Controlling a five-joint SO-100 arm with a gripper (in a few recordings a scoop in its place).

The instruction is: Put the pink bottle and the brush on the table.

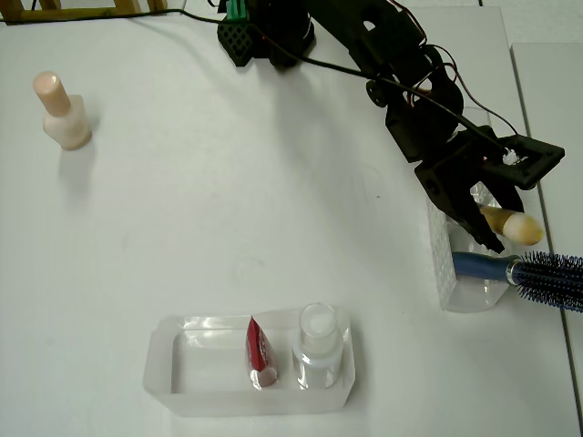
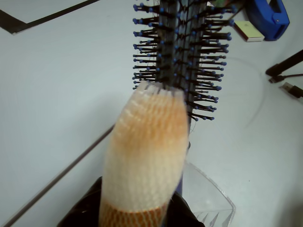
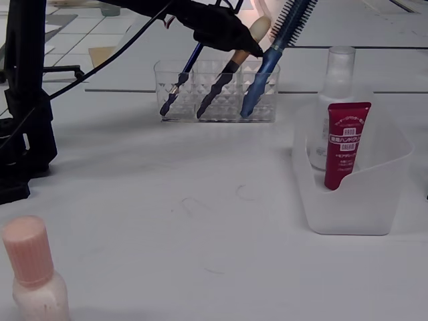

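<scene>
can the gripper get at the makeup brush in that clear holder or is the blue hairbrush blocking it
Probably yes. The gripper is already at the brush, its fingers around the ferrule just below the cream tip. The blue hairbrush leans close beside it in the clear holder but does not seem to block it.

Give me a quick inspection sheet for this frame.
Surface: white table, bare in the middle.
Job's things: pink bottle upright on the table; brush in the clear holder, leaning.
Clutter: hairbrush and pencil in the holder; red tube and clear bottle in the tray.
Gripper: gripper closing on the brush below its tip.
Cables: black cable along the far edge.
Surroundings: blue object beyond the hairbrush.
</scene>
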